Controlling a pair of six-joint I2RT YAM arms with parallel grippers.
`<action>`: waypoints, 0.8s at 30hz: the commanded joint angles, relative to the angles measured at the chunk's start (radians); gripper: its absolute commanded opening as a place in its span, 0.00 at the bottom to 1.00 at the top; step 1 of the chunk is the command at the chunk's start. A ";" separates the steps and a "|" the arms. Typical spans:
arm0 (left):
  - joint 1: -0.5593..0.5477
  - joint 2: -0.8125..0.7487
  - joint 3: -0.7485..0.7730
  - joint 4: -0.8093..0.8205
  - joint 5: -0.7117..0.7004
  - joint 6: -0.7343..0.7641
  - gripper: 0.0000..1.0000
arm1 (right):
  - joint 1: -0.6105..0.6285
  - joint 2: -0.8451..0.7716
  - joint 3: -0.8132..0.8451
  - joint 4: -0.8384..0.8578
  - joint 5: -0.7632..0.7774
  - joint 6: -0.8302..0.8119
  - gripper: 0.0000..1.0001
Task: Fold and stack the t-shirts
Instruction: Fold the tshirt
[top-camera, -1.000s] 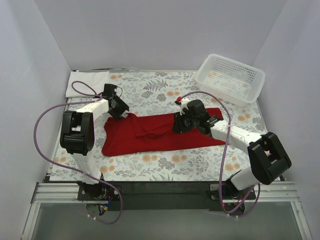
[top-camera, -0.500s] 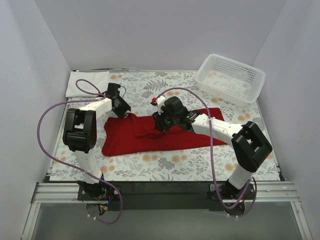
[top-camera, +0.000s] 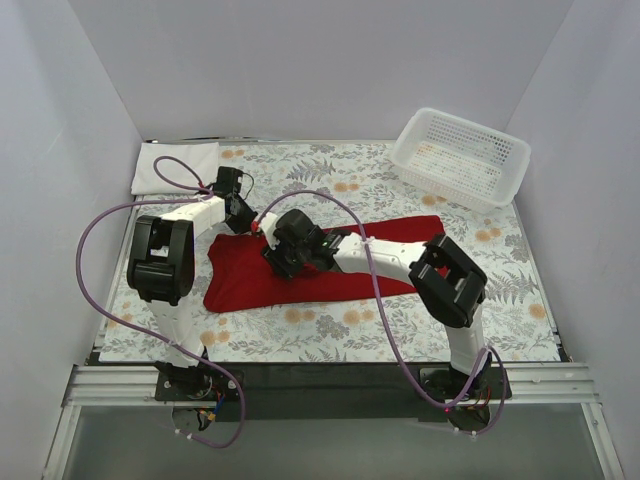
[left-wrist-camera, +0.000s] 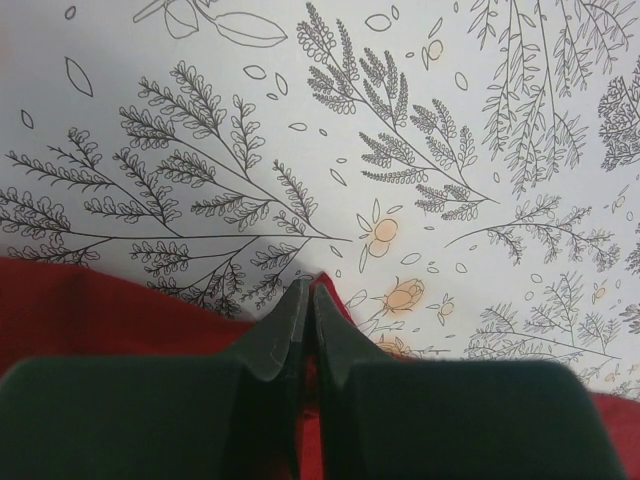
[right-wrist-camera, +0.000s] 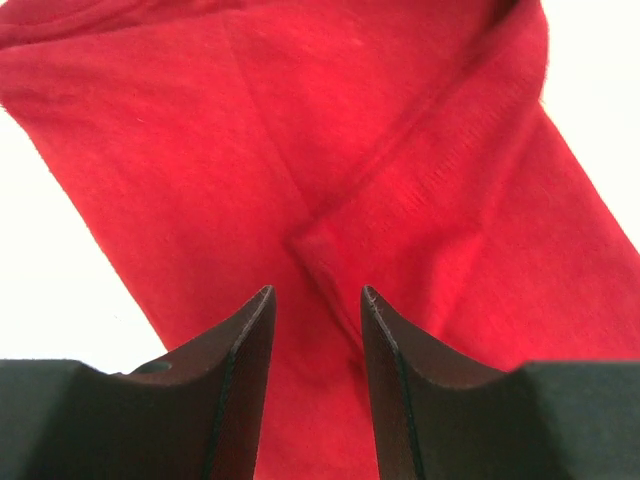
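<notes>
The deep red t-shirt (top-camera: 240, 282) lies spread lengthwise on the flowered table cover. My left gripper (top-camera: 246, 225) sits at its far left corner. In the left wrist view this gripper (left-wrist-camera: 308, 287) is shut on a peak of the red cloth (left-wrist-camera: 90, 310) at that edge. My right gripper (top-camera: 273, 257) hovers over the shirt's left half. In the right wrist view it (right-wrist-camera: 316, 292) stands open above a sleeve fold of the red shirt (right-wrist-camera: 330, 120), with nothing pinched. The white t-shirt (top-camera: 176, 165) lies as a folded rectangle at the far left corner.
A white mesh basket (top-camera: 460, 155) stands at the far right corner. The right arm stretches leftward across the red shirt. Purple cables loop beside both arms. White walls close in the table on three sides.
My right gripper has swept left along the shirt, from its middle to its left part. My left gripper has closed on the shirt's far left corner.
</notes>
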 joint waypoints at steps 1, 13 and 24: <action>-0.001 -0.009 0.034 0.002 -0.017 0.023 0.00 | 0.026 0.034 0.079 -0.007 0.044 -0.058 0.47; -0.001 -0.016 0.033 0.002 -0.006 0.022 0.00 | 0.046 0.134 0.145 -0.027 0.065 -0.101 0.47; -0.001 -0.026 0.034 0.002 -0.013 0.026 0.00 | 0.047 0.139 0.149 -0.024 0.102 -0.109 0.32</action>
